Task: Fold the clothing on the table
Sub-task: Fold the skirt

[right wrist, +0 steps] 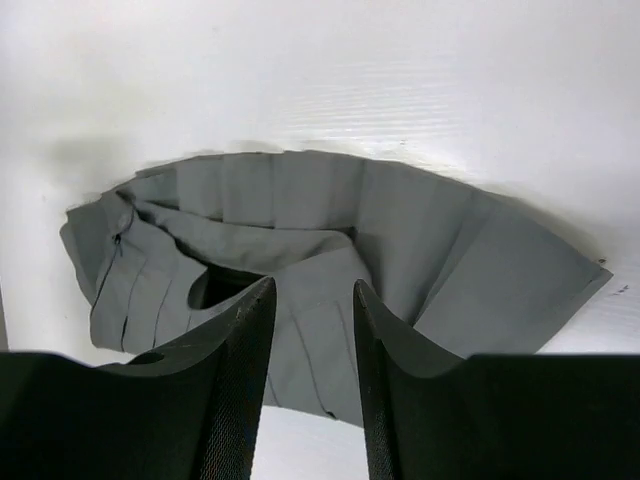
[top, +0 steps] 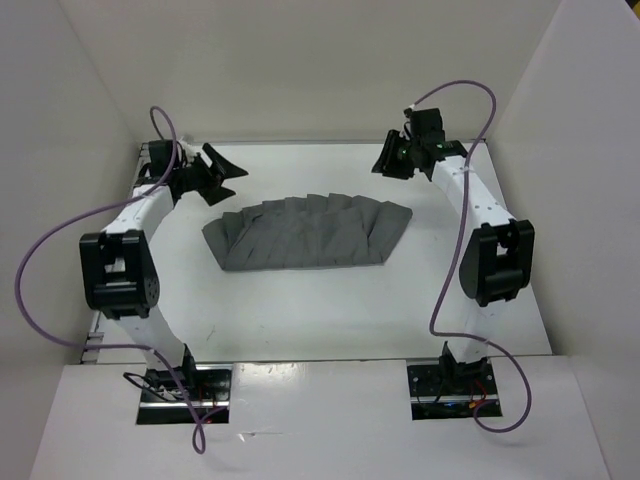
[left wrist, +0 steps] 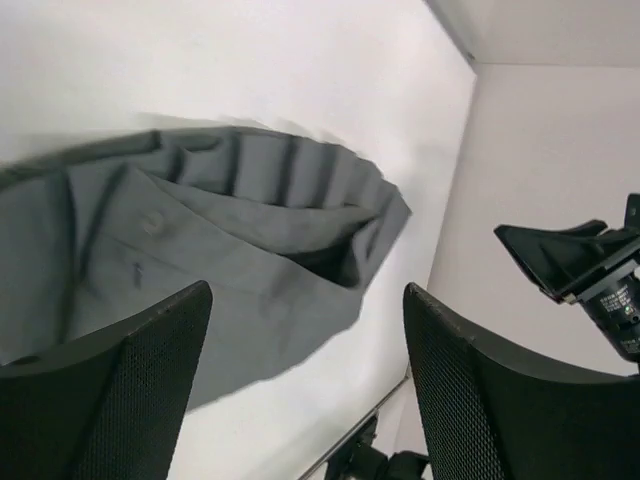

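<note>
The flat glossy white table (top: 300, 310) is showing bare surface on every side of the soft mid-grey pleated clothing (top: 305, 235), with the widest free band lying below it in the top view, between the garment and the two arm bases. White upright walls (top: 320, 70) are closing in the table at the top, left and right of the frame, and the thin metal rim is showing along the left edge. The garment is lying on the table a little above frame centre, touching neither wall. The black left gripper (top: 228, 178) is hanging at the upper left, just off the garment's left corner and clear of it, jaws spread wide with nothing between them. The black right gripper (top: 386, 160) is hanging at the upper right near the far wall, apart from the garment's right end, jaws parted by a narrower gap and gripping nothing. Purple cables (top: 40, 270) are looping out beside both arms. The garment is spreading in a fan shape, pleat ridges running to its curved upper edge. In the wrist views a folded upper layer is gaping into a dark pocket, and a small button (left wrist: 152, 222) is showing.
</note>
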Motion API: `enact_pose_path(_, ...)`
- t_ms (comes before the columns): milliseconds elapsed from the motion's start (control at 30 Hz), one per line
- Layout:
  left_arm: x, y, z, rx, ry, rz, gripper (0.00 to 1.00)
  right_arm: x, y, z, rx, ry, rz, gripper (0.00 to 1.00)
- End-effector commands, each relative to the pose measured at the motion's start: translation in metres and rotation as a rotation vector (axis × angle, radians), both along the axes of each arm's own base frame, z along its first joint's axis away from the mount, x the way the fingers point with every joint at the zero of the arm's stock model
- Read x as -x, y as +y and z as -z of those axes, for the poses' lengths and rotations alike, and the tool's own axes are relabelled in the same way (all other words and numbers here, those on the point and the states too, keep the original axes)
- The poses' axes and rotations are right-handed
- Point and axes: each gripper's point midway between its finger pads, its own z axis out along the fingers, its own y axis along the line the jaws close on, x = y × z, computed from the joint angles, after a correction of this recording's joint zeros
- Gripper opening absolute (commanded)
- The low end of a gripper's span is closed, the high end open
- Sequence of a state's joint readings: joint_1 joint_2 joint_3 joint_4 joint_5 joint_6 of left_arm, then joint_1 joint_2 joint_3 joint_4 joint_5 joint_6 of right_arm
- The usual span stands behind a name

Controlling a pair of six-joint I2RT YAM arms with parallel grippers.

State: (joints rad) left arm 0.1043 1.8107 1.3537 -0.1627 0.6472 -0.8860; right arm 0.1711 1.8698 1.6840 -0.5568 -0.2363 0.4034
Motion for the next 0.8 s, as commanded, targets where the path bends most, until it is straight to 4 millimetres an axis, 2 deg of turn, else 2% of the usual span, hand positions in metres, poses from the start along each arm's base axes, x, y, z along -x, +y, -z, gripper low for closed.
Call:
enact_pose_path(0, 0.033, -0.005, -0.014, -0.033, -0.053, 0.034, 0.82, 0.020, 0.003, -0.028, 0.099, -0.058, -0.057, 0.43)
enact_pose_path(67, 0.053, -0.012, -0.011, -0.055, -0.045, 0.068, 0.75, 0.030, -0.001, -0.007, 0.121, -0.012, -0.060, 0.44)
enact_pose_path(133, 0.076, -0.017, 0.007, -0.119, -0.006, 0.103, 0.73, 0.038, -0.004, 0.012, 0.144, 0.027, -0.078, 0.44)
enact_pose_path(167, 0.085, -0.014, 0.015, -0.144, 0.021, 0.102, 0.73, 0.042, 0.002, 0.015, 0.136, 0.038, -0.098, 0.44)
enact_pose_path(200, 0.091, -0.010, 0.021, -0.171, 0.032, 0.094, 0.73, 0.042, 0.006, 0.013, 0.124, 0.025, -0.127, 0.44)
enact_pose_path(267, 0.100, 0.001, 0.040, -0.250, 0.060, 0.071, 0.74, 0.044, 0.013, 0.029, 0.128, 0.046, -0.168, 0.44)
enact_pose_path(300, 0.101, 0.004, 0.044, -0.271, 0.067, 0.067, 0.74, 0.045, 0.019, 0.037, 0.131, 0.062, -0.183, 0.44)
enact_pose_path(333, 0.101, 0.009, 0.049, -0.298, 0.076, 0.054, 0.74, 0.042, 0.024, 0.033, 0.137, 0.060, -0.199, 0.44)
enact_pose_path(367, 0.102, 0.010, 0.054, -0.315, 0.075, 0.072, 0.74, 0.041, 0.032, 0.049, 0.145, 0.104, -0.217, 0.44)
enact_pose_path(433, 0.097, 0.015, 0.064, -0.338, 0.102, 0.054, 0.74, 0.039, 0.046, 0.052, 0.149, 0.117, -0.245, 0.44)
enact_pose_path(467, 0.093, 0.016, 0.062, -0.346, 0.096, 0.047, 0.74, 0.037, 0.050, 0.059, 0.162, 0.129, -0.249, 0.44)
enact_pose_path(567, 0.075, 0.020, 0.056, -0.380, 0.052, 0.020, 0.74, 0.041, 0.059, 0.066, 0.194, 0.130, -0.267, 0.44)
enact_pose_path(633, 0.064, 0.014, 0.053, -0.391, 0.027, 0.029, 0.76, 0.042, 0.057, 0.071, 0.206, 0.149, -0.262, 0.44)
enact_pose_path(667, 0.052, 0.018, 0.041, -0.415, -0.018, 0.009, 0.76, 0.042, 0.055, 0.072, 0.213, 0.148, -0.256, 0.44)
enact_pose_path(700, 0.047, 0.010, 0.045, -0.445, -0.038, 0.051, 0.76, 0.042, 0.056, 0.076, 0.209, 0.160, -0.249, 0.44)
enact_pose_path(767, 0.031, 0.008, 0.044, -0.513, -0.073, 0.088, 0.76, 0.043, 0.048, 0.086, 0.246, 0.189, -0.228, 0.44)
